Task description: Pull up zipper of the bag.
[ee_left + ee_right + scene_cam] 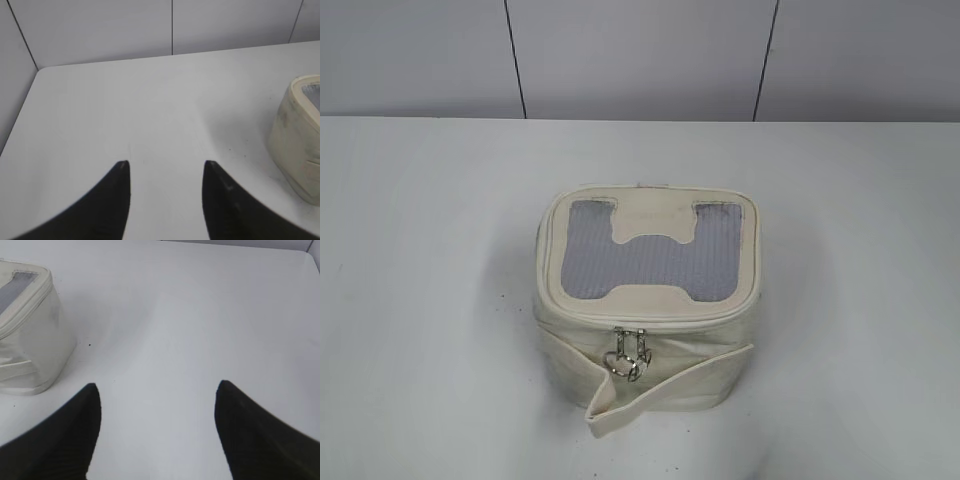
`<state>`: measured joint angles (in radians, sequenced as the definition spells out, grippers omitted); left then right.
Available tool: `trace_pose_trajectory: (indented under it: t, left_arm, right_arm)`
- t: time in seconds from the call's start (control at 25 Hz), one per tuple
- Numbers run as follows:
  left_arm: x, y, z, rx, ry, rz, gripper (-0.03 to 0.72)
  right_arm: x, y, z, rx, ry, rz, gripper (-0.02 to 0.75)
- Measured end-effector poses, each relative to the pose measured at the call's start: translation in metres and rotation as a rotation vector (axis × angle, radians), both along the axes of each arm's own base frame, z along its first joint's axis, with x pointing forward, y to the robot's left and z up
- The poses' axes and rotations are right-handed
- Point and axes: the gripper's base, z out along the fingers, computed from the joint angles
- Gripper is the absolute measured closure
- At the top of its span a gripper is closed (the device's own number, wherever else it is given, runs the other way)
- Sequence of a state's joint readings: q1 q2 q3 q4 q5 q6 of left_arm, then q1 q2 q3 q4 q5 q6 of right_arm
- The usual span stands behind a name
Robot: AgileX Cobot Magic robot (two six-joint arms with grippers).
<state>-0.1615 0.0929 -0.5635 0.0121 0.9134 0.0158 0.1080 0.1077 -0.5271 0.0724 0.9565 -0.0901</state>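
Observation:
The cream-white bag (645,335) stands upright in the middle of the white table, its cream top with the grey H-shaped mesh patch facing up. The zipper (650,316) runs round the top rim, and its silver pulls with round rings (628,357) hang at the front. A loose strap band (665,385) slants across the front. The bag's side shows at the right edge of the left wrist view (299,135) and at the left of the right wrist view (27,335). My left gripper (166,165) and right gripper (157,387) are open and empty, away from the bag. Neither arm shows in the exterior view.
The white table (430,300) ends at a grey panelled wall (640,55) behind. In the left wrist view the table's rounded far-left corner (42,70) is visible.

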Motion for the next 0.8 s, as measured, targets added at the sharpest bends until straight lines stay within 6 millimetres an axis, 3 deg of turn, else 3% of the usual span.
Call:
trace_pose_trajectory:
  t: [0.44, 0.64, 0.8]
  left_arm:
    - [0.006, -0.009, -0.004, -0.017, -0.052, -0.089, 0.337]
    - [-0.002, -0.012, -0.002, -0.042, 0.016, -0.131, 0.36]
    - [-0.006, -0.013, -0.012, -0.006, 0.121, -0.152, 0.369]
  right_arm:
    - [0.005, 0.0, 0.001, -0.011, -0.058, 0.005, 0.184]
    - [0.002, 0.0, 0.0, -0.016, -0.033, 0.009, 0.184]
    - [-0.001, 0.0, -0.007, -0.029, 0.049, 0.014, 0.184]
